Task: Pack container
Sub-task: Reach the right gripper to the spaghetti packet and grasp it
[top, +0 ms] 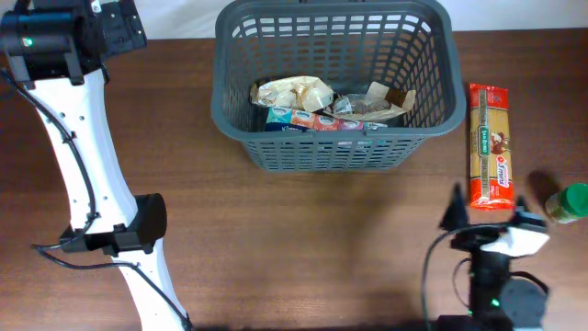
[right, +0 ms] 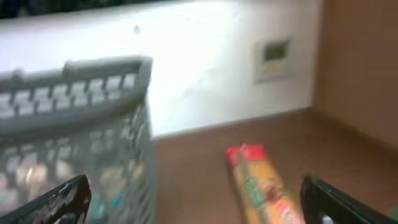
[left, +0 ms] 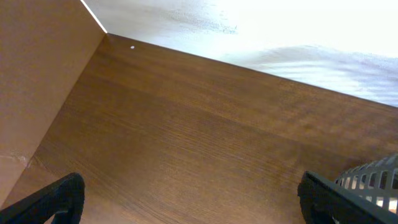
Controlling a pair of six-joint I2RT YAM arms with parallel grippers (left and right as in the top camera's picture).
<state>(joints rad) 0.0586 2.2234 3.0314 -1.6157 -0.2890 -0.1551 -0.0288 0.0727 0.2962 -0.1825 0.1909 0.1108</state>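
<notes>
The dark grey slotted basket [top: 335, 147] stands at the back middle of the table. It holds crinkly snack bags [top: 294, 92] and a blue and pink box [top: 308, 120]. A long red and yellow pasta packet [top: 488, 147] lies on the table right of the basket. My right gripper [top: 487, 216] is open and empty, just in front of the packet. Its blurred wrist view shows open fingers [right: 199, 199], the basket [right: 81, 124] at left and the packet [right: 264, 186] ahead. My left gripper [top: 115, 28] is open and empty at the far left back, over bare table [left: 193, 199].
A green-lidded jar [top: 568, 202] stands at the right edge beside the pasta packet. The basket's corner [left: 373, 180] shows at the right of the left wrist view. A white wall [left: 280, 25] runs behind the table.
</notes>
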